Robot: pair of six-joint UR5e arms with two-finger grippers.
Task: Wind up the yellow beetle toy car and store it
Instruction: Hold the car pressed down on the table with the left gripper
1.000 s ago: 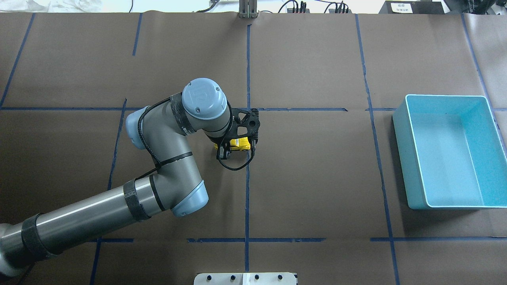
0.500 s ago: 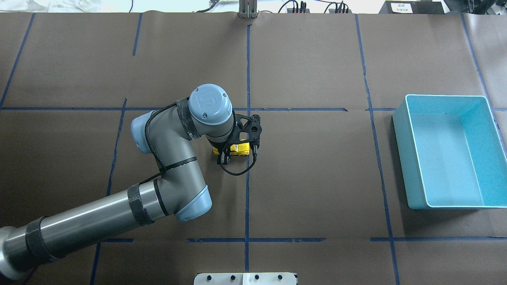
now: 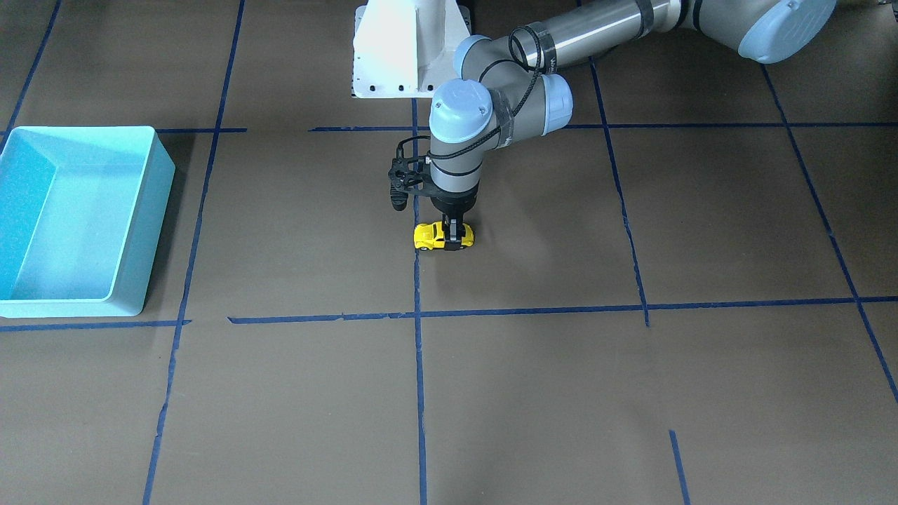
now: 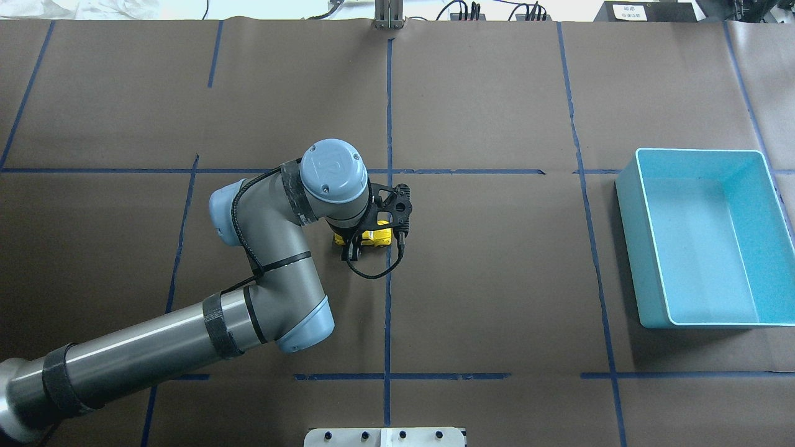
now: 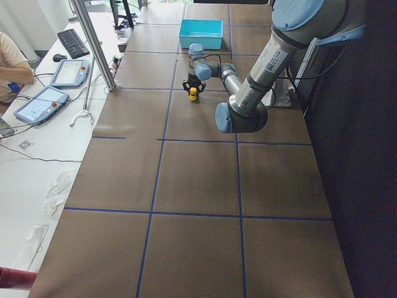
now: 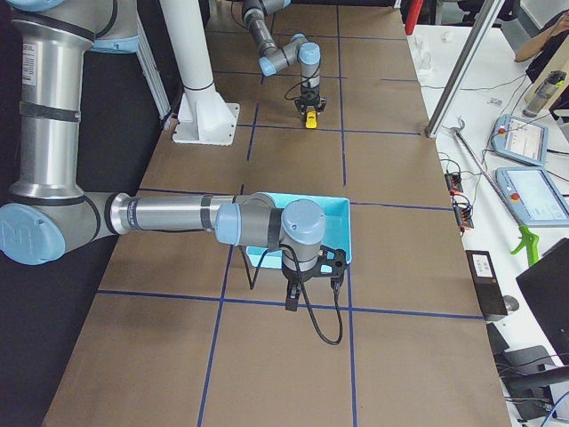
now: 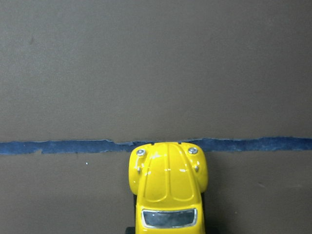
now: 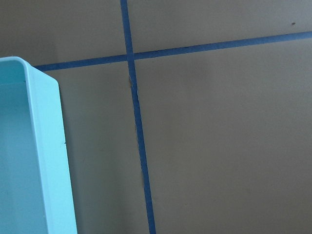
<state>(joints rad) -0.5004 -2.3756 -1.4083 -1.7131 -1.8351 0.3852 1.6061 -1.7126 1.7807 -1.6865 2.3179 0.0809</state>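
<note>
Yellow beetle toy car [image 3: 436, 237]: one, glossy, dark windscreen. It stands wheels down on the brown-papered table [image 3: 561, 393], near the middle. Its nose points toward the bin's end and just meets a blue tape line [image 7: 58, 146]. In the left wrist view the bonnet fills the bottom centre, with the line running across its tip.

Left claw [image 3: 452, 237]: points straight down and is clenched on the toy car's rear half. One black finger [image 3: 453, 245] lies flat against the side facing the operators; the other is hidden behind the body.

Left arm [image 4: 273, 248]: grey with pale blue caps. It comes in from the robot's left with the elbow bent and the wrist directly over the car.

Right claw [image 6: 290, 302]: hangs over the table just beside a corner of the bin. It is seen only from the table's end, so I cannot tell whether it is released or clenched. Its own camera shows only the bin's rim and a crossing of tape lines.

Bin [image 4: 628, 236]: turquoise, rectangular, open-topped. It sits at the robot's right end of the table, well apart from the car.

Pedestal [image 3: 410, 56]: white, bolted at the robot's edge of the table.

Side bench: control tablets [image 6: 536, 194] and a keyboard [image 5: 73, 42], beyond the operators' edge.
</note>
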